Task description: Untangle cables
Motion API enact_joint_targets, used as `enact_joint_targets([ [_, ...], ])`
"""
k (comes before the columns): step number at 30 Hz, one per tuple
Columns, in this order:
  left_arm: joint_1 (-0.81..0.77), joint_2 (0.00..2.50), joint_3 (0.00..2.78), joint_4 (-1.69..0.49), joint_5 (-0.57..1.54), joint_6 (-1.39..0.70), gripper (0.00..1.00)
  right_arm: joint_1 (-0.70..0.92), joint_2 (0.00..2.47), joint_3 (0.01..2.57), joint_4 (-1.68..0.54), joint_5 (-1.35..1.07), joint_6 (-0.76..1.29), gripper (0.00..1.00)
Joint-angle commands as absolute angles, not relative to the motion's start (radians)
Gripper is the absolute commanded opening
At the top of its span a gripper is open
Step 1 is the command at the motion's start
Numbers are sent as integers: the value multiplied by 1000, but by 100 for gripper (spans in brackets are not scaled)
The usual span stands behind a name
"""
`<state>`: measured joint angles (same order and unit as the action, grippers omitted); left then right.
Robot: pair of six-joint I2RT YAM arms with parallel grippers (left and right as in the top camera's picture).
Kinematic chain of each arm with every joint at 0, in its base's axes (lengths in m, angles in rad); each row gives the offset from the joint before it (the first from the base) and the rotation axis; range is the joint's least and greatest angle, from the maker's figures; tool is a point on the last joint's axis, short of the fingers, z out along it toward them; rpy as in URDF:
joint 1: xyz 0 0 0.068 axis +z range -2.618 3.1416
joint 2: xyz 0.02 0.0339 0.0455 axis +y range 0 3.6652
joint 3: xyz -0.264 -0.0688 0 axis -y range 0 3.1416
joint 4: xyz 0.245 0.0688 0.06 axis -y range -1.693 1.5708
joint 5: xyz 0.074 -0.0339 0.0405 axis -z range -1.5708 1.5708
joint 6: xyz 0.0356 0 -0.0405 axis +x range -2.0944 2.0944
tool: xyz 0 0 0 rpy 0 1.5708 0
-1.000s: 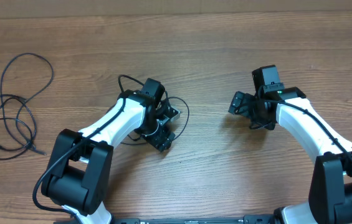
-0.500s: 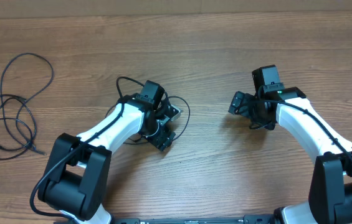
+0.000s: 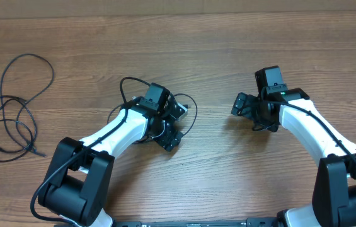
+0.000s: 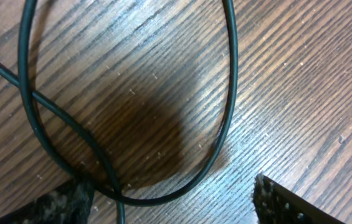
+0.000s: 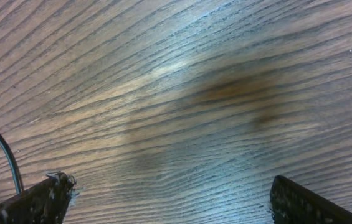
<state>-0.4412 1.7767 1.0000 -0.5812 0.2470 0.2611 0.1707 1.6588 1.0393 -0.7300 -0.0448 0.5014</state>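
One thin black cable point(image 3: 14, 110) lies in loose loops at the table's far left. A second cable point(image 3: 126, 82) loops around my left gripper point(image 3: 176, 125) near the middle. In the left wrist view this cable point(image 4: 224, 118) forms an oval loop on the wood, and another strand point(image 4: 54, 115) crosses it. The bottom of the loop dips between the spread fingertips of my left gripper point(image 4: 172, 208), which is open and not pinching it. My right gripper point(image 3: 247, 113) hovers open over bare wood to the right, and its wrist view shows nothing between the tips of the gripper point(image 5: 172, 205).
The wooden table point(image 3: 228, 44) runs to its far edge along the top of the overhead view. A thin dark strand point(image 5: 4, 155) curves in at the left edge of the right wrist view. Both white arms reach in from the front edge.
My left gripper has shifted slightly right and away from me, its jaws a little wider, and the loop around it has moved with it. The right arm has stayed still.
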Motion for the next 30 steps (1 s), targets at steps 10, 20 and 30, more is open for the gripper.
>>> enact_joint_targets([
  [10,-454,1760,1095,-624,293,231,86,171,1663,1033,-727,-35,509,100],
  [20,-454,1762,1063,-594,308,231,86,171,1663,1033,-727,-35,509,100],
  [30,-454,1763,1060,-571,307,230,85,171,1663,1033,-727,-35,509,100],
])
